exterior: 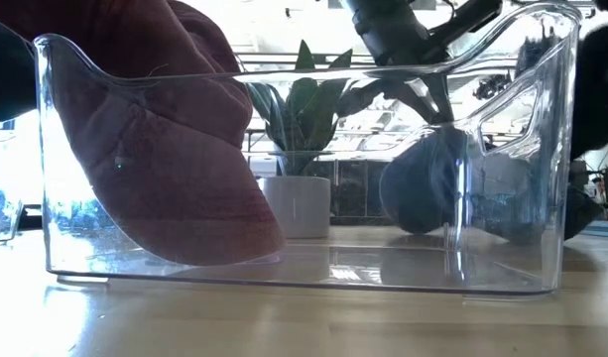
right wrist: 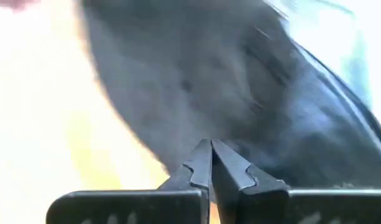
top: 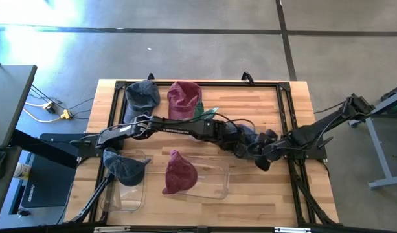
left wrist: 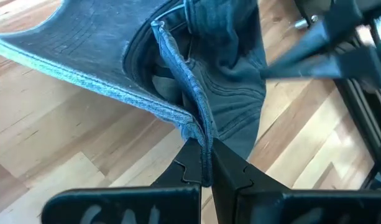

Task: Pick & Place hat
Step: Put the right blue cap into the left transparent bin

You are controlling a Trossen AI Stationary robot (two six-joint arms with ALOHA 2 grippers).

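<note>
A dark blue hat [left wrist: 227, 81] hangs right of the table's middle [top: 251, 134], with my left gripper [left wrist: 206, 168] shut on it. In the low view it shows behind the clear bin [exterior: 437, 188], its lower end close to the table. My right gripper [right wrist: 210, 149] is shut just beside this hat, toward the table's right [top: 264, 158]. I cannot tell whether it touches the cloth. A maroon hat [top: 180, 173] lies in the middle clear bin [top: 214, 188], and a blue hat [top: 124, 168] lies in the left bin [top: 124, 197]. My left gripper pinches a folded edge of the hat [left wrist: 199, 134] between its two fingers, where the brim meets the crown's rim. More than one layer appears to lie between them. The fingers slant down from the table's left. The crown hangs slack below and beyond them.
A grey-blue hat [top: 141, 96] and another maroon hat [top: 184, 98] lie at the table's far side. A plant in a white pot [exterior: 299, 203] stands behind the bin. A black frame rail [top: 285, 97] runs round the tabletop. Bare wood lies at the near right.
</note>
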